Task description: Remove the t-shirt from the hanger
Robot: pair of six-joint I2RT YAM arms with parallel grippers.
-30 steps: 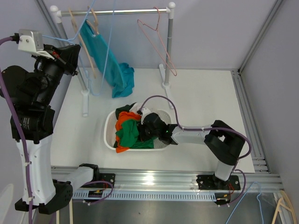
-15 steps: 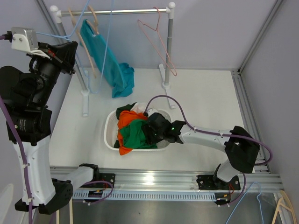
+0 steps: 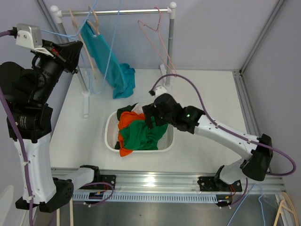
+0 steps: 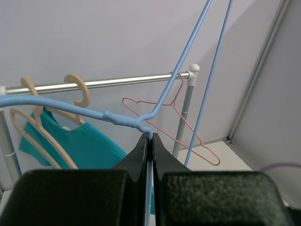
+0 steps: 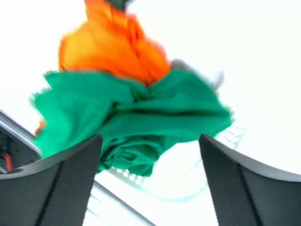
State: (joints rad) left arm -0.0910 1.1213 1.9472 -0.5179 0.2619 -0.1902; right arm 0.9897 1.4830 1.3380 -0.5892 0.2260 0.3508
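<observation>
Logged left gripper [image 4: 148, 136] pinched shut on bare blue wire hanger [image 4: 117, 117]; right gripper [image 5: 150, 141] spread wide, holding nothing, directly above green t-shirt [image 5: 141, 113] lying in white basket [image 3: 109, 132]. Noted teal t-shirt [image 3: 106, 59] on wooden hanger [image 4: 77, 77], ahead of and below left gripper, draping vertically; judged left arm nearer, though occupied.

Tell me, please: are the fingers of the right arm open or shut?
Open. In the right wrist view the two fingers stand wide apart, gripping nothing; the green garment lies below them.
</observation>
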